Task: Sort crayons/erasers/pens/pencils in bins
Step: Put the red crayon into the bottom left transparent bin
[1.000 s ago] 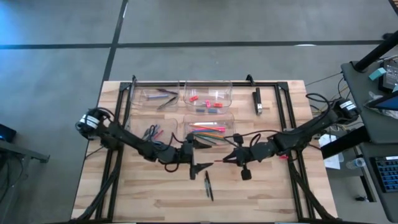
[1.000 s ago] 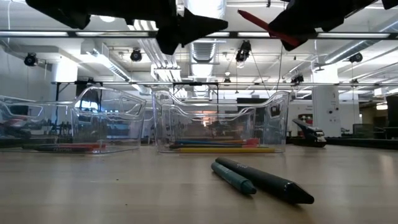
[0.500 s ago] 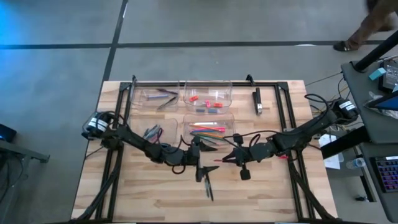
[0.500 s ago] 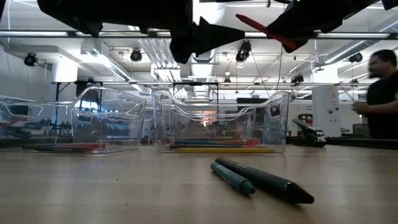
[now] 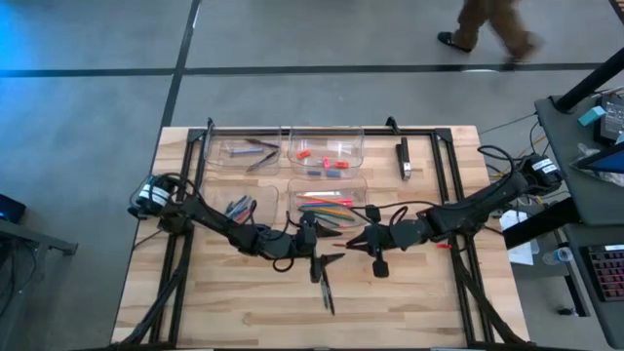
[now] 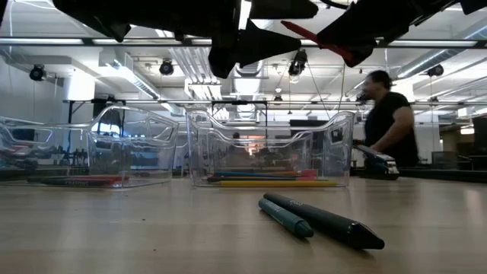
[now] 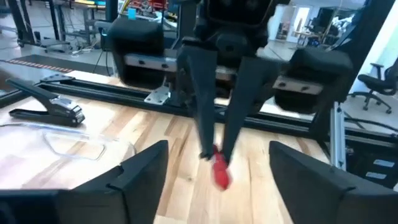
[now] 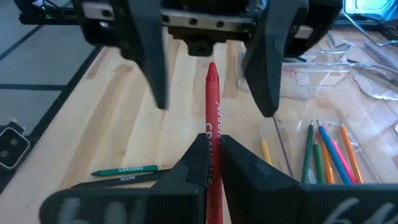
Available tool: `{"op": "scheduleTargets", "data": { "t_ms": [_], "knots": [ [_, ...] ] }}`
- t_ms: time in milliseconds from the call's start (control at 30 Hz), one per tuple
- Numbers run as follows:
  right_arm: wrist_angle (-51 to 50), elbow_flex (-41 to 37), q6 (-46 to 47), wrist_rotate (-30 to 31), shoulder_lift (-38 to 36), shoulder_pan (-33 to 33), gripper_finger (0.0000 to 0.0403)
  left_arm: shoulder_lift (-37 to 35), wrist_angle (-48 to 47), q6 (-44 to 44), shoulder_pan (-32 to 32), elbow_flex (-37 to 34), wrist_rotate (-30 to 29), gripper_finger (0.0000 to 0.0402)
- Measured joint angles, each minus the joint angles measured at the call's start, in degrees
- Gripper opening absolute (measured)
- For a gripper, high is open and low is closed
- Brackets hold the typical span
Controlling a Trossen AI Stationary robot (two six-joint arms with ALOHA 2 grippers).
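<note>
Below, a crayon and a pen, bins behind

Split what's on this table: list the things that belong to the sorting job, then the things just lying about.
Job:
- red crayon, gripped by the right claw
- a crayon and a pen loose on the table
- pencil bin
- eraser bin
- open left claw

Lying about:
- black-and-silver bar
- a person walking behind

You have a red crayon with white lettering pinched in the black right gripper, and the left gripper's black fingers face it. A green crayon with white print lies on the pale wood-grain table. Blue, green, orange and pink pencils fill a clear plastic bin
</note>
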Motion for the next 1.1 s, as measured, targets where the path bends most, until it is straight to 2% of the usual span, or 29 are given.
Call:
{"op": "scheduleTargets", "data": {
  "t_ms": [333,700,900,1100],
  "knots": [
    [0.19,0.00,-0.35,-0.03,0.00,-0.04,0.0018,0.00,-0.56,0.07,0.64,0.01,-0.21,0.0168],
    [0.47,0.00,0.60,0.25,0.00,-0.25,0.0019,0.00,-0.45,0.13,0.63,-0.10,0.07,0.0017],
    [0.45,0.00,1.28,2.80,0.00,-0.25,0.0041,-0.11,-1.42,0.21,0.76,-0.06,-0.08,0.0017],
    [0.20,0.42,2.84,2.45,-0.07,-0.02,0.0130,-0.10,-1.94,0.26,0.76,-0.14,-0.04,0.0013]
  ]
}}
